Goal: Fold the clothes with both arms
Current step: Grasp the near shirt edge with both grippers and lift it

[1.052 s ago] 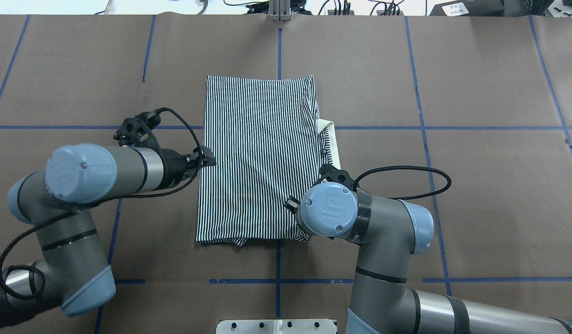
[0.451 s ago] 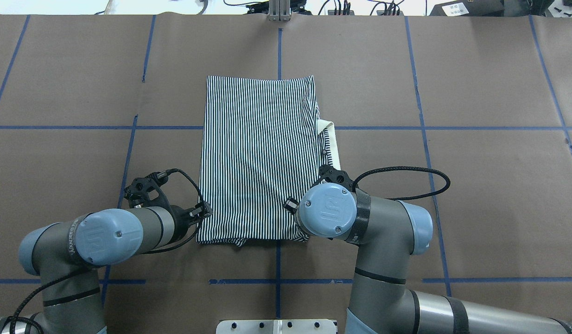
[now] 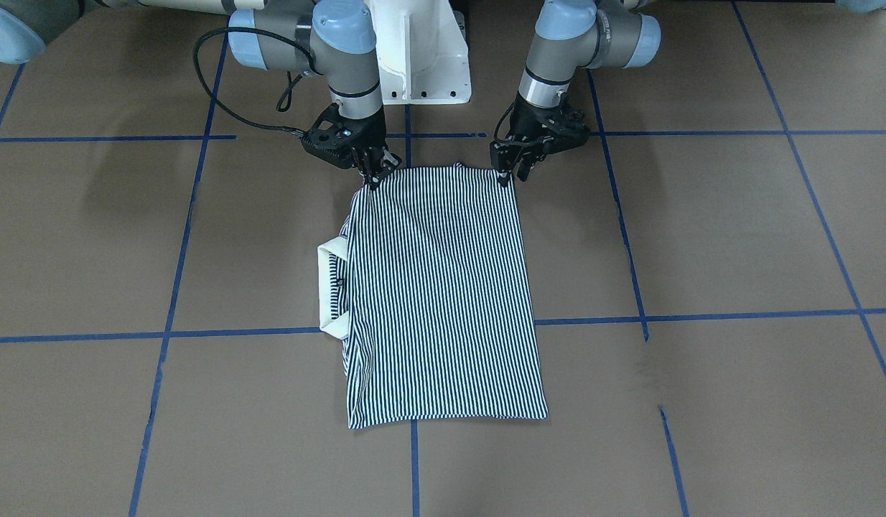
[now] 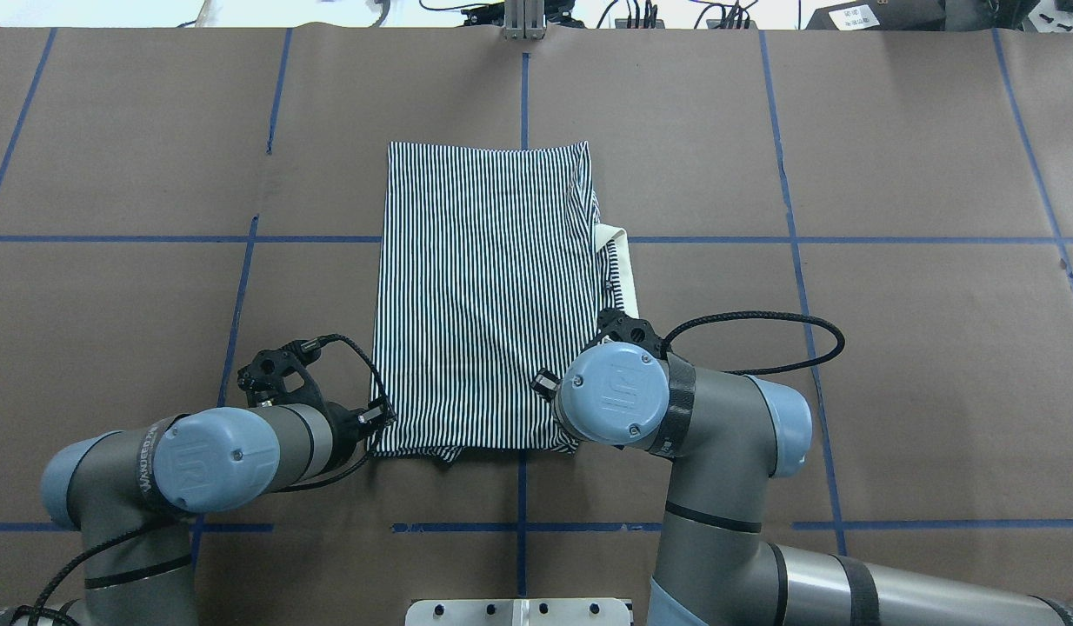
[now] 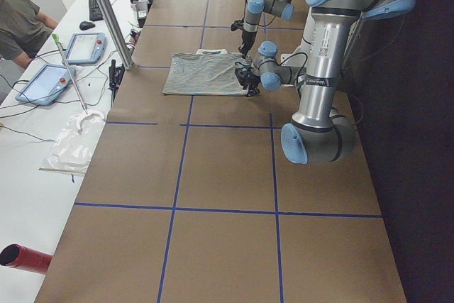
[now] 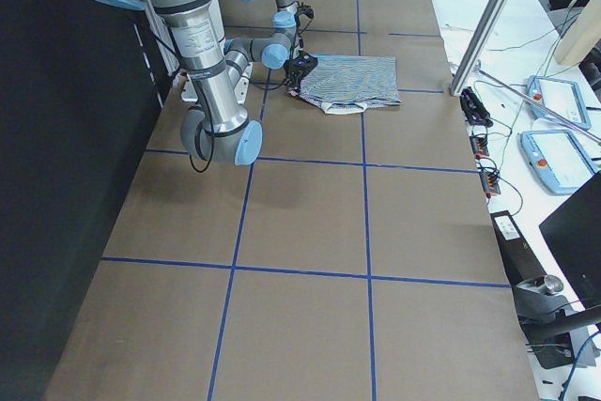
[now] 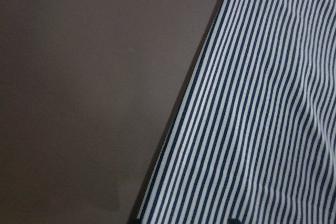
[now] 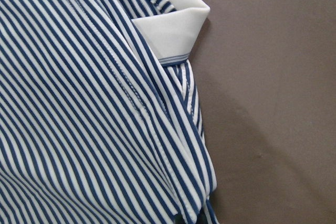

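The striped polo shirt (image 4: 484, 296) lies folded into a long rectangle on the brown table, its cream collar (image 4: 619, 261) sticking out on my right side. My left gripper (image 3: 513, 174) sits low at the shirt's near left corner (image 4: 384, 416). Its wrist view shows the shirt's edge (image 7: 252, 119) and two dark tips apart, so it is open. My right gripper (image 3: 375, 179) is at the near right corner, hidden under its wrist in the overhead view. The fabric (image 8: 79, 119) bunches toward its tips, so it is shut on the shirt.
The white pedestal base (image 3: 418, 50) stands just behind the shirt's near edge. Blue tape lines (image 4: 521, 87) grid the brown table cover. Beyond the far edge are a metal post (image 5: 110, 12), tablets (image 5: 85, 47) and a seated person (image 5: 21, 23).
My left arm has swept back along the shirt's left edge, from its middle to the near left corner, and lowered there. The right arm and the shirt have not moved.
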Robot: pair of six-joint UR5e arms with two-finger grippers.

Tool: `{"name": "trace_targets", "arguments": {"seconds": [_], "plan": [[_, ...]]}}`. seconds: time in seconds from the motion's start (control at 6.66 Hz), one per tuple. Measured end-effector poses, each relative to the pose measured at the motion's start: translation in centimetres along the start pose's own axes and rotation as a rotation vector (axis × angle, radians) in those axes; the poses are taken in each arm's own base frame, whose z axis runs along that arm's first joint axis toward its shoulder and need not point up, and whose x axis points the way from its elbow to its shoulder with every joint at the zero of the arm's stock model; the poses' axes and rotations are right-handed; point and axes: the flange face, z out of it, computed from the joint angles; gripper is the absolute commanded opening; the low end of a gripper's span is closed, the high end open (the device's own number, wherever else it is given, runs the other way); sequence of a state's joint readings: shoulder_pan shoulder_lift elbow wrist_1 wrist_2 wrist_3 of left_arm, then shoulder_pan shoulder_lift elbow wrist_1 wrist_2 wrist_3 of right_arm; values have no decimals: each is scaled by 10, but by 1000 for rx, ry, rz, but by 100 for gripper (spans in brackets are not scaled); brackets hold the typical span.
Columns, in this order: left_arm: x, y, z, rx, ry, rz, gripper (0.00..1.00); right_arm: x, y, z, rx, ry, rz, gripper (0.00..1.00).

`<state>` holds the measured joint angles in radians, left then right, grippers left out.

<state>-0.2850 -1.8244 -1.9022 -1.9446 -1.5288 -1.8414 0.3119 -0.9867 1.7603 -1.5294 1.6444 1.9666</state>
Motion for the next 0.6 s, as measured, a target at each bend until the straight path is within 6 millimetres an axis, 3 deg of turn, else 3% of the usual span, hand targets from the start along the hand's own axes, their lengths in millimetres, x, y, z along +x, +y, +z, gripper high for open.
{"name": "trace_targets", "arguments": {"seconds": [0.15,0.45,0.6], "plan": [[0,2,0,-3,0,-9,22,0,0,0,0,0,0,0],[0,7,1,-9,-3,-12,44,0,0,-1,0,-1,0,0],[-1,10,1,-13,-4,-10,45,0,0,-1,0,-2,0,0]]}}
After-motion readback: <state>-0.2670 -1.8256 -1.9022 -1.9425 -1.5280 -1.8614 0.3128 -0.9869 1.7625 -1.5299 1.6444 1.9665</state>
